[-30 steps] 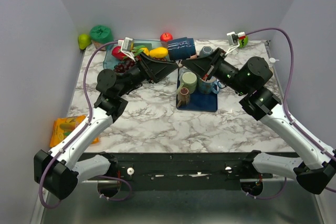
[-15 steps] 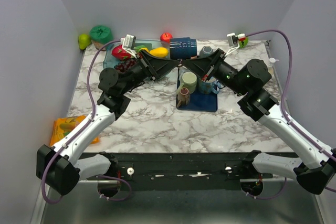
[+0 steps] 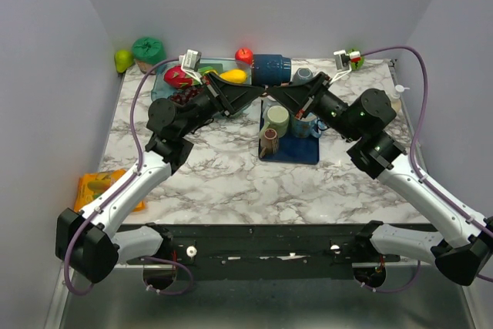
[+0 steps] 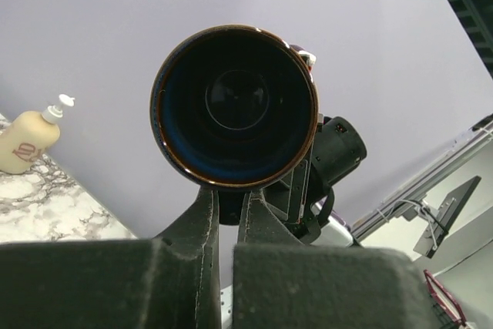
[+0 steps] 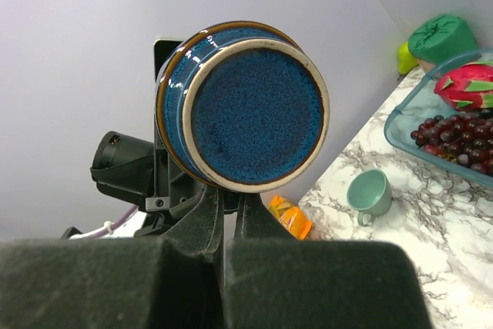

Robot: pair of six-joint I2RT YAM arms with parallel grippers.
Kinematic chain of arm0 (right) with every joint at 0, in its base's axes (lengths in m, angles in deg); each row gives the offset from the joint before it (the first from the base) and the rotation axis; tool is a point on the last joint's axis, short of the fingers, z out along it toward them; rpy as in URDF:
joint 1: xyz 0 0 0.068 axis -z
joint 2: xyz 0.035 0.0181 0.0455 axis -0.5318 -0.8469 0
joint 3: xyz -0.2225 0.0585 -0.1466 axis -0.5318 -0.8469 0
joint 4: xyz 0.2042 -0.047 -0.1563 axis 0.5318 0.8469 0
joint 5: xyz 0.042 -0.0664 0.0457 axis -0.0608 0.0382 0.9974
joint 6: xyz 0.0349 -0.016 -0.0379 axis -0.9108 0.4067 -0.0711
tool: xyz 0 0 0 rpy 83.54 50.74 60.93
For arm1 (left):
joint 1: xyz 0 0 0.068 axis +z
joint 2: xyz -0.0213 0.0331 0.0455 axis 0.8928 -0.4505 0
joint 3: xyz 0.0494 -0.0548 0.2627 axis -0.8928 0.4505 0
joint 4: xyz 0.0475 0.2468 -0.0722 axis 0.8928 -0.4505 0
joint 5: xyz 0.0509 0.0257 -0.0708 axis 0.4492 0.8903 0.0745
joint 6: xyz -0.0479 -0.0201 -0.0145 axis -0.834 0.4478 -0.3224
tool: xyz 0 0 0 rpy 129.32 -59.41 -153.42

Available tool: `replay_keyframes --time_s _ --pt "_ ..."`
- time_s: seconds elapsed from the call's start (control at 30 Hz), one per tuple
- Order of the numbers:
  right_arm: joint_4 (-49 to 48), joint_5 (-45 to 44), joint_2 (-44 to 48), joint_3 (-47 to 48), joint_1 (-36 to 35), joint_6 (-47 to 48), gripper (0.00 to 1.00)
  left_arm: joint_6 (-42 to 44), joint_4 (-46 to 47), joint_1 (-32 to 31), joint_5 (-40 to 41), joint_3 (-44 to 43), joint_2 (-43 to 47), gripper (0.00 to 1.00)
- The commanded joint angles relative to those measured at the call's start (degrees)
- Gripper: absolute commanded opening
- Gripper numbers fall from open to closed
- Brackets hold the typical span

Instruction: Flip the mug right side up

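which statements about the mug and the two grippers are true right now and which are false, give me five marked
1. The blue mug is held on its side above the table. True.
2. The left wrist camera looks at the mug's base. False: it looks into the open mouth; the base faces the right wrist camera.
3. Only the right gripper is closed on the mug. False: the left gripper is shut on the rim as well.
4. A green cup stands on the dark blue mat. True.
5. The mug already stands upright on the mat. False: it is in the air, mouth sideways.
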Motion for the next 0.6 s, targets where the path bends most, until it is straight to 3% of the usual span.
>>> replay_keyframes --time_s 0.0,0.13,0.23,0.27,0.37,0.47,0.57 --pt "3.3 3.5 1.1 -0.8 -1.8 2.0 0.01 3.0 -2.7 -0.2 5.3 -2.0 0.8 0.0" --pt "6.0 -0.2 1.8 -1.3 -1.8 2.3 0.01 7.5 -7.5 -0.2 8.5 -1.5 3.0 0.0" --pt "8.4 -3.9 2.4 -1.4 -1.8 2.3 0.13 11.3 -13.1 -0.2 11.4 -1.5 4.8 0.0" --pt "9.0 -5.8 2.9 -1.7 -1.8 2.1 0.23 12.6 -14.1 -0.2 11.8 -1.3 5.5 0.0" --pt "10.7 -8.6 3.4 -2.1 -1.8 2.0 0.38 14.3 -17.6 -0.2 13.5 -0.7 6.6 0.0" --pt "12.7 -11.5 4.0 -2.3 -1.8 1.5 0.48 17.4 -23.2 -0.2 15.9 -0.7 7.7 0.0" --pt "16.9 -14.1 4.7 -2.7 -1.8 0.9 0.52 21.2 -30.3 -0.2 19.6 -1.0 8.8 0.0"
